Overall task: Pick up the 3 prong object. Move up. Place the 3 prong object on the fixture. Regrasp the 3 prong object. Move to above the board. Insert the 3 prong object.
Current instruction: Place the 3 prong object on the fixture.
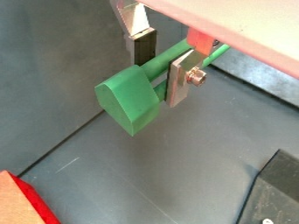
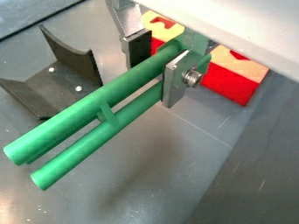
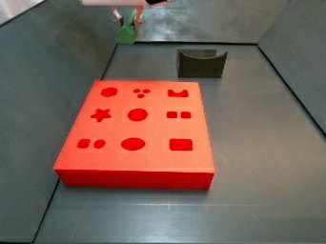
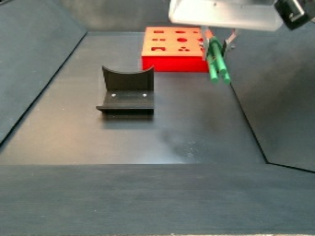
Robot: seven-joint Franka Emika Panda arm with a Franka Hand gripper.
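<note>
Gripper (image 2: 158, 63) of mine is clamped across the 3 prong object (image 2: 93, 122), holding it in the air off the floor, clear of the board (image 3: 137, 132) and away from the fixture (image 4: 125, 90); judging by this, carrying it to the fixture's notch comes next.

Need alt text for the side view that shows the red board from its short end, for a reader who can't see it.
The claw, at the top edge beyond the red board, holds a green peg above the floor. The board, with shaped holes, fills the centre; the dark fixture stands behind it, empty.
</note>
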